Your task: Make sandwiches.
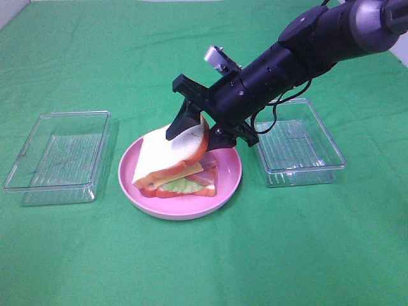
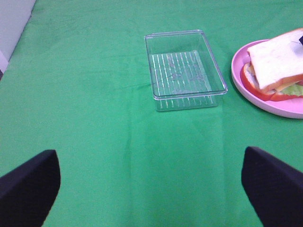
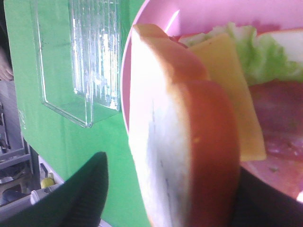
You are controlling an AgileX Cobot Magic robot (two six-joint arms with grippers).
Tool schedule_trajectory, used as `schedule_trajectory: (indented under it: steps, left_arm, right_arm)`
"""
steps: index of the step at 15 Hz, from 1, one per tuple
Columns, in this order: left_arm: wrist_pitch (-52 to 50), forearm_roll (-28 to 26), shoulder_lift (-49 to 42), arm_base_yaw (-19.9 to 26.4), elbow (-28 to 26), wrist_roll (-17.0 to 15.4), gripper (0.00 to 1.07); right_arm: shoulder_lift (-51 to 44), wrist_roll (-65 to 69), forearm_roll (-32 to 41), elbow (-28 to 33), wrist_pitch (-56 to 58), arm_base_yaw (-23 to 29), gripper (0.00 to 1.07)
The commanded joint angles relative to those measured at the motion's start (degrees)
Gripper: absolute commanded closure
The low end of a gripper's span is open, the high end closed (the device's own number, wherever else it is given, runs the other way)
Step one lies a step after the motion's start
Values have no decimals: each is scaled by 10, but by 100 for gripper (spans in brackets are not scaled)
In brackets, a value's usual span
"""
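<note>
Overhead, we angled our right gripper (image 1: 192,132) steeply down over the plate (image 1: 226,185), fingers parted around the tilted top bread slice (image 1: 172,153).

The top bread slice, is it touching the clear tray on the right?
Apart. The exterior high view shows the top bread slice over the pink plate, green cloth separating it from the right tray.
</note>
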Motion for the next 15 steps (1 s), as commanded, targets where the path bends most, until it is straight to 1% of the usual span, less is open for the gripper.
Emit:
schedule_trajectory:
  steps: [1, 3, 4, 6, 8, 9, 10, 12, 13, 15]
  left_arm:
    - [-8, -1, -6, -3, 1, -2, 9]
    - [-8, -1, -6, -3, 1, -2, 9]
    - [-8, -1, -6, -3, 1, -2, 9]
    - [-8, -1, -6, -3, 1, -2, 9]
    - [-8, -1, -6, -3, 1, -2, 9]
    - [-8, -1, -6, -3, 1, -2, 9]
    - [-8, -1, -6, -3, 1, -2, 9]
    - [-8, -1, -6, -3, 1, -2, 9]
    - [-8, -1, -6, -3, 1, -2, 9]
    - [-8, -1, -6, -3, 1, -2, 9]
  right_arm:
    - [-26, 24, -59, -3, 1, -2, 39]
    - [-47, 101, -181, -19, 11, -2, 39]
    - [-51, 128, -218, -26, 20, -2, 37]
    - [-67, 227, -348, -55, 72, -2, 30]
    - [-80, 302, -449, -96, 134, -2, 29]
    - [-81, 314, -481, -118, 164, -2, 29]
    - [-83, 316, -512, -159, 231, -4, 29]
    - [-83, 313, -543, -206, 291, -25, 29]
    - [-83, 300, -548, -221, 309, -50, 30]
    - [-81, 268, -548, -223, 322, -112, 30]
